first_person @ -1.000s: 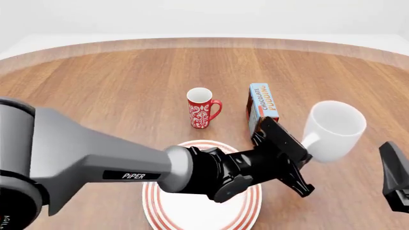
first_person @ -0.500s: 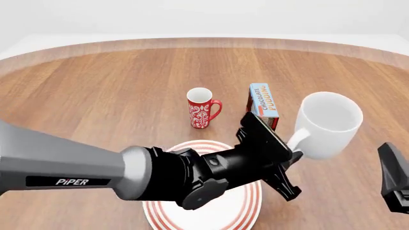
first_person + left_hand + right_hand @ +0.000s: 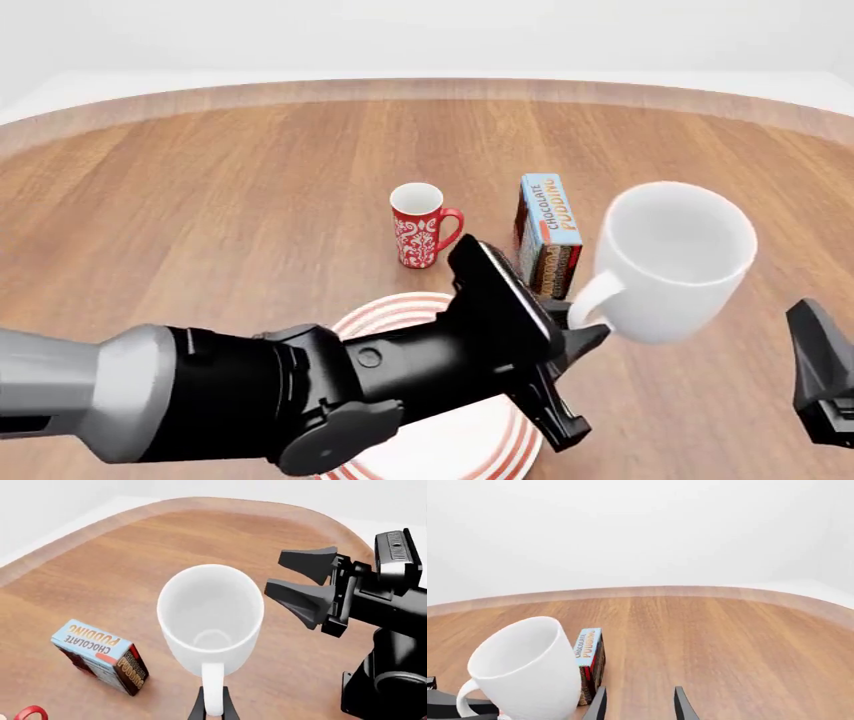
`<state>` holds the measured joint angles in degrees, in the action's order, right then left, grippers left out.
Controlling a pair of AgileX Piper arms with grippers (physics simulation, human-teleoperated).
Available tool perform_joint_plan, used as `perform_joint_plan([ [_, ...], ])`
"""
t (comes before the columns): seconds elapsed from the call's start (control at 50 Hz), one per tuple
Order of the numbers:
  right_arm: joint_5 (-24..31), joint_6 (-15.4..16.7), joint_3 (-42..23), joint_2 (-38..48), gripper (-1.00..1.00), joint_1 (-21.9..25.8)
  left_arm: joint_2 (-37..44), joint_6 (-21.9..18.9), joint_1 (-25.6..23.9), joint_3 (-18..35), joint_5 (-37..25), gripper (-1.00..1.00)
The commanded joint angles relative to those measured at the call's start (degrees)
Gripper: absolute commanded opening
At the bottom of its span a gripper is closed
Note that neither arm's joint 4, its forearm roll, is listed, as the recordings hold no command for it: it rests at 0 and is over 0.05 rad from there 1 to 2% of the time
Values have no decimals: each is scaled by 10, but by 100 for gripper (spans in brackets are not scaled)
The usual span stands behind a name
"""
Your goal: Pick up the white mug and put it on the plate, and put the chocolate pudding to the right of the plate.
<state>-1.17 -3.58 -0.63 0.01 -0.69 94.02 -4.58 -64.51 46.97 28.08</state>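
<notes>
Left claw (image 3: pixel 577 335) pinches the loop handle of the glossy white ceramic mug (image 3: pixel 670 260), empty, aloft at the frame's right, beside the blue chocolate pudding carton (image 3: pixel 547 238). That thin grip could let it swing or slip. Red-ringed white plate (image 3: pixel 380 312) sits bottom centre, bare. Right claw (image 3: pixel 638 705) spread, idle.

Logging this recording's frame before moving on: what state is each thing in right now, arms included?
white mug: lifted off the table, held by its handle, tilted, empty.
left gripper: shut on the mug's handle.
right gripper: open, holding nothing.
chocolate pudding: upright on the table, untouched.
plate: flat on the table, mostly hidden by the left arm.
red mug: upright on the table.
</notes>
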Motion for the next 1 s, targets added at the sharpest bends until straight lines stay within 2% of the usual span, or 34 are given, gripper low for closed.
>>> perform_joint_plan([
  [0.02, 0, 0, 0, 0, 100, 0, -57, -16, -4, -39, -1, -100],
  [0.16, 0, 1, 0, 0, 100, 0, -93, -20, -6, -59, -9, -100],
  [0.56, 0, 3, 0, 0, 100, 1, -174, -43, 39, -140, -13, -100],
  [1.0, -1, 7, -1, 0, 100, 1, -231, -34, 87, -209, -6, -100],
])
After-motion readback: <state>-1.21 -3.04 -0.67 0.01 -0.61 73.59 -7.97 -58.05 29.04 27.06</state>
